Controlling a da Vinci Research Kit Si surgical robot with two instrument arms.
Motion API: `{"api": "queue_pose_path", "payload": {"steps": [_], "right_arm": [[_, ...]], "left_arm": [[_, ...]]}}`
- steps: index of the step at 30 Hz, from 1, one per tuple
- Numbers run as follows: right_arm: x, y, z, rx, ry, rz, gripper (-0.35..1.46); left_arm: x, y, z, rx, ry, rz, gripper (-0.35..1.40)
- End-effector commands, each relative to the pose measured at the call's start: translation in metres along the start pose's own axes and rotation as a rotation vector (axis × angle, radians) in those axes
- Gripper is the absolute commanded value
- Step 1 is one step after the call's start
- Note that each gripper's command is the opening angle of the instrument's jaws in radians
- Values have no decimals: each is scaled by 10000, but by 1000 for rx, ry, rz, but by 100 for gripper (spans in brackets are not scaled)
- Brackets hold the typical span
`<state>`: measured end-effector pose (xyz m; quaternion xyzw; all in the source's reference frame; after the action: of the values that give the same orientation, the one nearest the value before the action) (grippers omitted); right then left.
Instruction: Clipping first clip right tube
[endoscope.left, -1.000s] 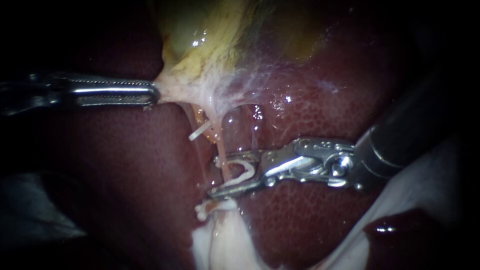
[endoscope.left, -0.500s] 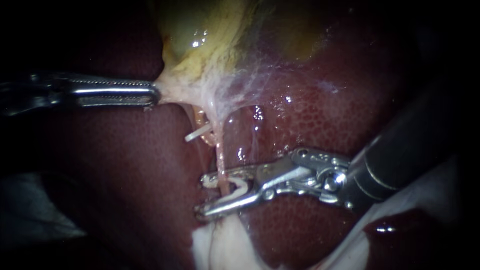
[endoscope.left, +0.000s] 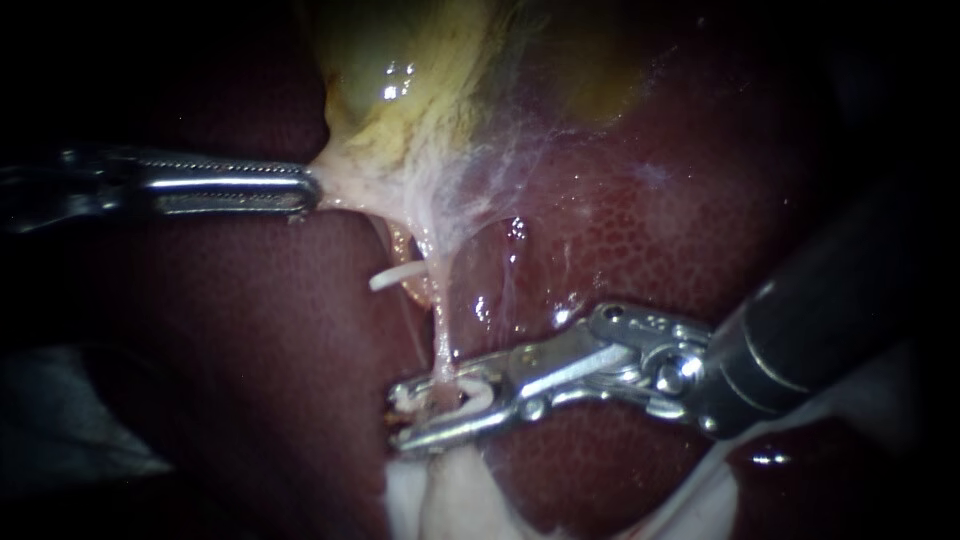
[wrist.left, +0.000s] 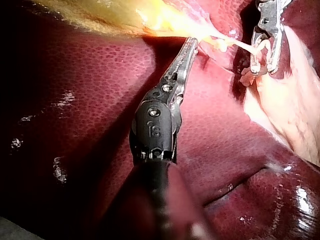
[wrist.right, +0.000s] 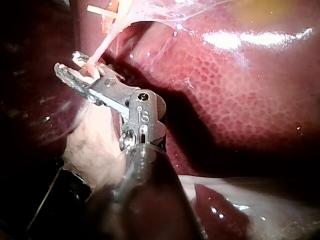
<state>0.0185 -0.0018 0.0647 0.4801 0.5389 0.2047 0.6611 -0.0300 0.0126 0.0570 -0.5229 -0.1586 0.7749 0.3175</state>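
Since a second ago my right instrument (endoscope.left: 397, 415) has moved lower on the tube (endoscope.left: 440, 345) and pushed further across it. Its jaws have narrowed from a wide gape to a slim gap, pressing the white clip (endoscope.left: 478, 398) between them around that tube, which runs taut from the gallbladder (endoscope.left: 400, 90) down over the liver (endoscope.left: 620, 230). My left instrument (endoscope.left: 305, 190) lies level, jaws closed on the pale tissue at the gallbladder's lower edge, holding it stretched sideways.

Left instrument (endoscope.left: 305, 190) level and clamped; right instrument (endoscope.left: 402, 415) angled, nearly closed.
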Motion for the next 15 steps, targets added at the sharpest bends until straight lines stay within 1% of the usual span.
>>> {"api": "queue_pose_path", "payload": {"steps": [1, 4, 5, 6, 8, 15], "right_arm": [[0, 0, 0, -1, 1, 9, -12], [-1, -1, -1, -1, 2, 44, -34], [-1, -1, -2, 0, 2, 44, -35], [-1, -1, -2, 0, 3, 67, -35], [-2, -2, -3, 0, 4, 85, -35], [-3, -3, -4, 2, 2, 84, -35]], "left_arm": [[0, 0, 0, 0, 0, 0, -35], [0, 0, 0, 0, 0, 0, -35], [0, 0, 0, 0, 0, 0, -35], [0, 0, 0, 0, 0, 0, -35], [0, 0, 0, 0, 0, 0, -35], [0, 0, 0, 0, 0, 0, -35]]}}
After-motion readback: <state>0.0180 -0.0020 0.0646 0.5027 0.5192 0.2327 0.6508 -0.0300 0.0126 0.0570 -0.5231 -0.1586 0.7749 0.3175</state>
